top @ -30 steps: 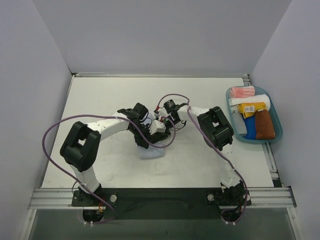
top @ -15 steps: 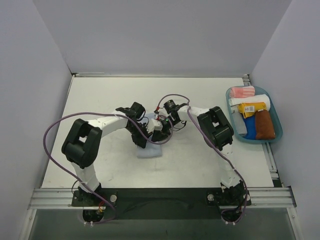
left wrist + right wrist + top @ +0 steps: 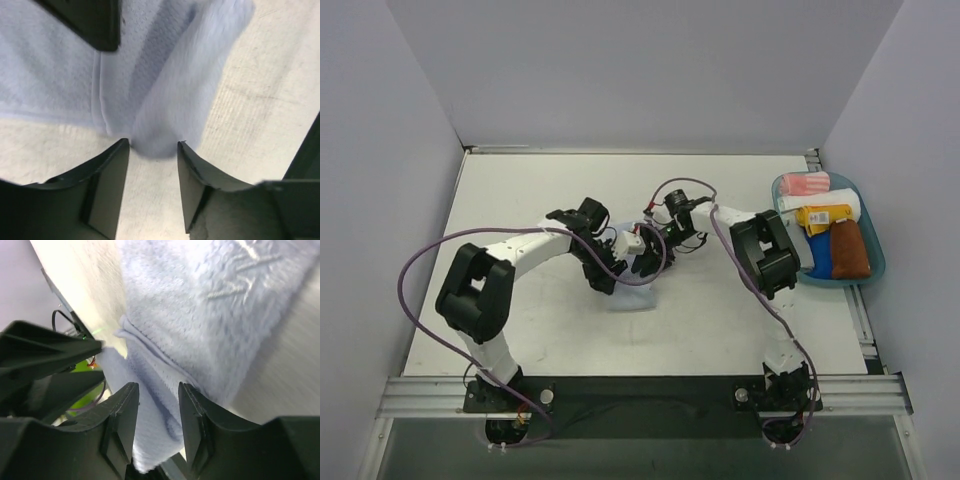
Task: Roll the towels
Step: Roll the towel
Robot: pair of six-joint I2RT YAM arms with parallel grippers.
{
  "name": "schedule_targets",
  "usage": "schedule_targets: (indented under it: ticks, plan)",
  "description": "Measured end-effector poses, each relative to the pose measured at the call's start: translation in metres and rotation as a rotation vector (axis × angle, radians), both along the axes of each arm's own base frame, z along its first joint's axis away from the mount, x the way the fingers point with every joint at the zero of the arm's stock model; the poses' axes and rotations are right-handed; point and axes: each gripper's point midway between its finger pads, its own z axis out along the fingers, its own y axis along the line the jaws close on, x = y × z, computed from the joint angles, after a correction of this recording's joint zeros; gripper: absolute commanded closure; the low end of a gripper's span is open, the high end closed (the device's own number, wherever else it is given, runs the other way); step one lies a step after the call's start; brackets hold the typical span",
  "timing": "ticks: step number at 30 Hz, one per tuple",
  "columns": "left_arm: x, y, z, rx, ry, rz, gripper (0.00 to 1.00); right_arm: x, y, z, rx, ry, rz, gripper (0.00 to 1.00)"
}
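White table (image 3: 520, 200), pale-blue towel (image 3: 630, 299) at centre.

My table (image 3: 740, 190) is a flat off-white top with a faintly mottled, scuffed surface, walled in on the left, far and right sides. Two things lie directly on it. A pale-blue towel (image 3: 628, 300) sits about the middle, slightly to the near side. It lies soft and rumpled, not flat: one stitched hem shows, and part of the cloth is bunched up into a thick fold above the rest. A teal tray (image 3: 839, 283) rests at the right edge, toward the far side, well apart from the towel.
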Motion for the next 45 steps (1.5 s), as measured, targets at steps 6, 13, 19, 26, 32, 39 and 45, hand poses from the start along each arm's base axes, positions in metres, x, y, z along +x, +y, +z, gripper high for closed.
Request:
schedule_targets:
  ticks: [6, 13, 19, 26, 32, 39, 45]
  plan:
    - [-0.001, 0.001, 0.067, -0.104, -0.175, 0.003, 0.42, 0.014, -0.028, 0.039, -0.009, -0.14, -0.034, 0.63]
    - [-0.027, 0.017, 0.087, -0.145, -0.289, -0.012, 0.43, -0.018, -0.016, 0.099, 0.086, -0.268, 0.053, 0.72]
    - [-0.039, 0.017, 0.065, -0.12, -0.297, -0.041, 0.37, -0.068, -0.012, 0.087, 0.09, -0.186, 0.161, 0.62]
    - [-0.011, -0.001, 0.048, -0.14, -0.237, 0.033, 0.35, -0.047, -0.045, 0.086, 0.099, -0.15, 0.066, 0.67]
    - [0.008, -0.021, 0.037, -0.207, -0.154, 0.103, 0.28, -0.064, -0.05, 0.085, 0.137, -0.1, 0.076, 0.67]
    - [0.017, -0.029, 0.021, -0.218, -0.14, 0.102, 0.29, -0.071, -0.048, 0.088, 0.166, -0.081, 0.094, 0.64]
    - [0.014, -0.03, 0.006, -0.208, -0.096, 0.098, 0.76, -0.072, -0.047, 0.091, 0.181, -0.076, 0.097, 0.64]
